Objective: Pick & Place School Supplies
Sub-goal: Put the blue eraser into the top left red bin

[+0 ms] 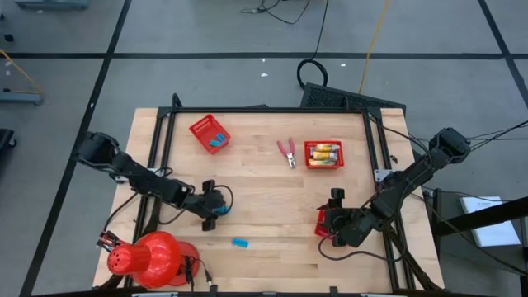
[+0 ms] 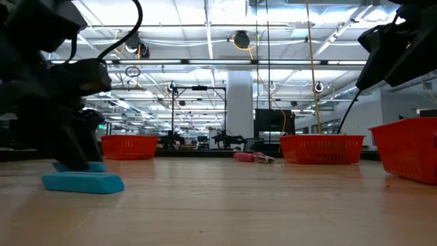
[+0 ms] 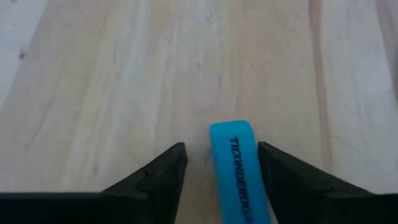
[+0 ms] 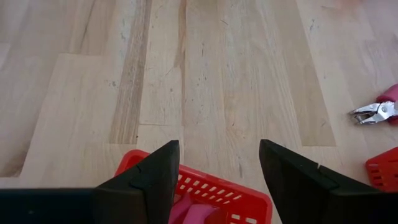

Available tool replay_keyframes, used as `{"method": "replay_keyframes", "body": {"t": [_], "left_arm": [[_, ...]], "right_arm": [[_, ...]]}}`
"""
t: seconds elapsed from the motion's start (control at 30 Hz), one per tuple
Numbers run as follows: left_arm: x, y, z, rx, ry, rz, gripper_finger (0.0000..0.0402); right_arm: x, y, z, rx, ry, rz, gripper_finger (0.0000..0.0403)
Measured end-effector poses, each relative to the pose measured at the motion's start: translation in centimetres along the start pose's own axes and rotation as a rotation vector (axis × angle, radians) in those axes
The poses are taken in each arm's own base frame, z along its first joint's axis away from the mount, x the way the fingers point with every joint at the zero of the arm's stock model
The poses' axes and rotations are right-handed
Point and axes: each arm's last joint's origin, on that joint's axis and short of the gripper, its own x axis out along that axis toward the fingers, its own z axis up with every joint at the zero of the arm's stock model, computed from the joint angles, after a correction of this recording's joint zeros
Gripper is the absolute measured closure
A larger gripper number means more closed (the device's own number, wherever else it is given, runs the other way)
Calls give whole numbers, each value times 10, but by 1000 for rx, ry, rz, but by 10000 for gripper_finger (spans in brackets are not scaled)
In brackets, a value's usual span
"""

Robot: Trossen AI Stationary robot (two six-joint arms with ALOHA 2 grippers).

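Blue eraser (image 3: 239, 174) lies between the left gripper's (image 3: 221, 171) wide-parted fingers, long axis along them, nearer one finger; right gripper (image 4: 217, 168) waits open over a red basket (image 4: 205, 190).

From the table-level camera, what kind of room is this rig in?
Probably a large industrial lab or warehouse-style workshop: a high ceiling with rows of strip lights, a big column, metal frames and equipment far behind the wooden table, and taped floor lines.

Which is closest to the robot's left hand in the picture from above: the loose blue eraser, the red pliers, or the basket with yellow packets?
From the left hand:
1. Loose light-blue eraser block, nearby toward the front.
2. Red-handled metal pliers, mid-table toward the back.
3. Red mesh basket of yellow packets, just beyond the pliers on the right.
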Motion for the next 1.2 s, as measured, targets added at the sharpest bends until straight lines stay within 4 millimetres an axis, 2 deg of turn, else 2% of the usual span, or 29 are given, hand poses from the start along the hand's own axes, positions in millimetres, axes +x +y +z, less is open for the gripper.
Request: {"method": "replay_keyframes", "body": {"t": [0.07, 0.23, 0.47, 0.77, 1.03, 1.2], "left_arm": [[1, 0, -1, -5, 4, 13, 226], [1, 1, -3, -21, 25, 25, 338], [1, 2, -3, -59, 14, 50, 339], [-1, 4, 5, -9, -110, 42, 339], [0, 26, -25, -57, -379, -86, 339], [-6, 37, -38, -60, -490, -52, 339]], "right_arm": [[0, 0, 0, 0, 0, -1, 190], [0, 0, 0, 0, -1, -1, 190], [0, 0, 0, 1, -1, -1, 190], [0, 0, 0, 11, -1, -1, 190], [0, 0, 0, 4, 0, -1, 190], [0, 0, 0, -6, -1, -1, 190]]}}
